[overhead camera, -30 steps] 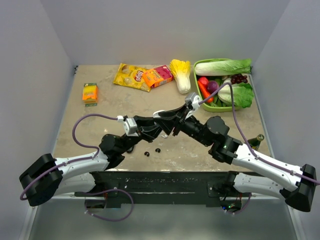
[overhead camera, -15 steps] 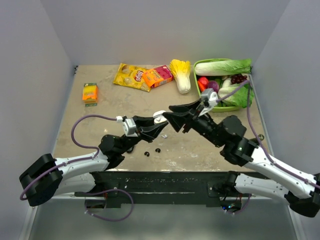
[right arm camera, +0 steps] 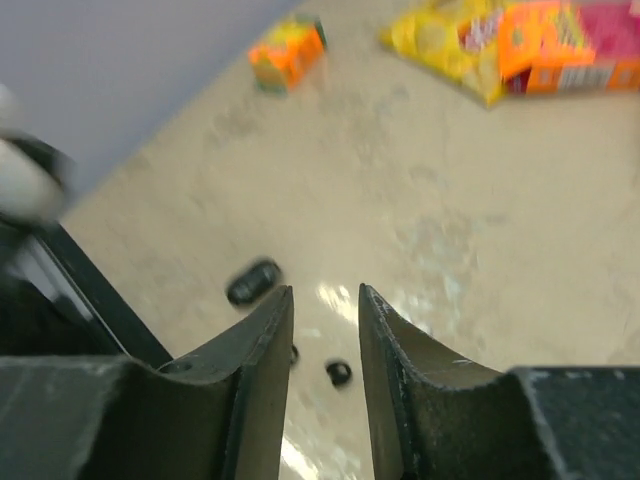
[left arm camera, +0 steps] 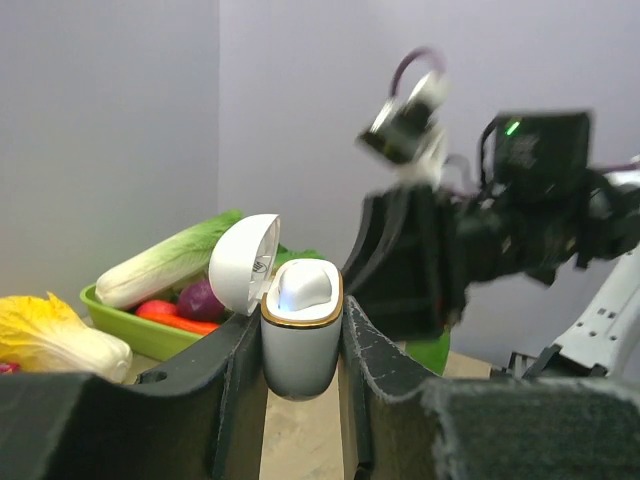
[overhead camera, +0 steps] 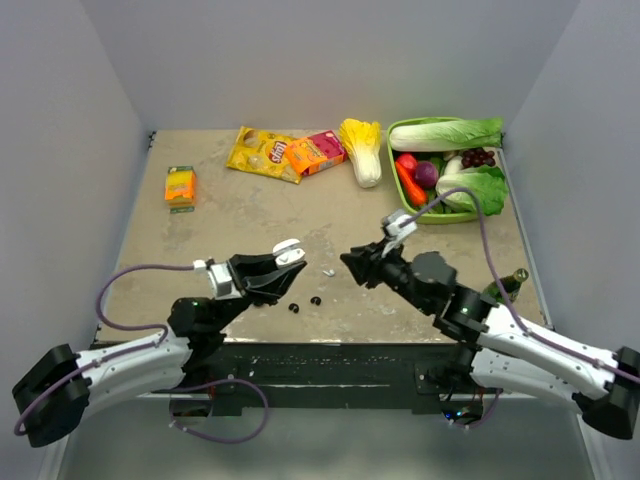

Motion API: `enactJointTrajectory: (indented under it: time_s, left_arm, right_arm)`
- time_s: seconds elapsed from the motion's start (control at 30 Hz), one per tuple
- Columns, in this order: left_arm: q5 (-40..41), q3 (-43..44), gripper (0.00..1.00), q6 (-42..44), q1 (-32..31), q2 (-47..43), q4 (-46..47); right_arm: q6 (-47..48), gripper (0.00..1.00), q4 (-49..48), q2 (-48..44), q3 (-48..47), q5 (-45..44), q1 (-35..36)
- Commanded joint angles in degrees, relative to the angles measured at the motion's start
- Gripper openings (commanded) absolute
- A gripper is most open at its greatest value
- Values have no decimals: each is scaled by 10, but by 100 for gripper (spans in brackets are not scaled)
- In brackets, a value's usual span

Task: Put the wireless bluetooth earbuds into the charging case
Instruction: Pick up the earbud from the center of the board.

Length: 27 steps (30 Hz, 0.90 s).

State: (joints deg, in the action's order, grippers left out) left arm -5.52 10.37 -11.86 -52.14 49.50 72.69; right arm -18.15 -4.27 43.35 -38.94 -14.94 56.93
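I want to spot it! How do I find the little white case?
Find the left gripper above the table near its front edge. Its jaws pinch a white case, upright. Only it has a flipped-open lid and gold rim, unlike the black buds below.

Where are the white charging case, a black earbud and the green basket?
white charging case (left arm camera: 300, 345): left wrist view, front of its body.
black earbud (overhead camera: 316, 300): top external view, its middle.
green basket (left arm camera: 140, 328): left wrist view, its outer wall.

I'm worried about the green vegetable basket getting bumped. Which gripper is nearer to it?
Right. The right gripper hangs left of the green basket; the left gripper, clamping the white case, is farther left.
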Motion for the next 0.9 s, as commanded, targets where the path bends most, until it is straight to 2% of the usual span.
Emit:
enactJointTrajectory:
  time_s: [0.0, 0.07, 0.17, 0.27, 0.33, 0.37, 0.47, 0.87]
  left_arm:
    - [2, -33, 0, -36, -1, -76, 108]
    - [8, -50, 0, -51, -2, -110, 91]
    - [9, -70, 0, -72, -2, -140, 67]
    - [16, -84, 0, -79, -2, -170, 45]
    - [20, -93, 0, -81, -2, -183, 41]
    - [21, -95, 0, -82, -2, -187, 40]
    - [15, -97, 0, -82, -2, -195, 26]
    - [4, -104, 0, -91, -2, -196, 21]
  right_arm:
    - [-10, 36, 28, 94, 3, 25, -1]
    - [-11, 33, 64, 184, -23, -8, -1]
    - [-1, 24, 96, 264, -54, -14, -1]
    - [1, 25, 121, 349, -92, -38, -3]
    - [-4, 23, 118, 390, -94, -36, -15]
    - [-10, 12, 114, 397, -90, -30, -22]
    - [-27, 0, 87, 419, -76, -7, -45]
    - [-35, 0, 45, 502, -77, 11, -59]
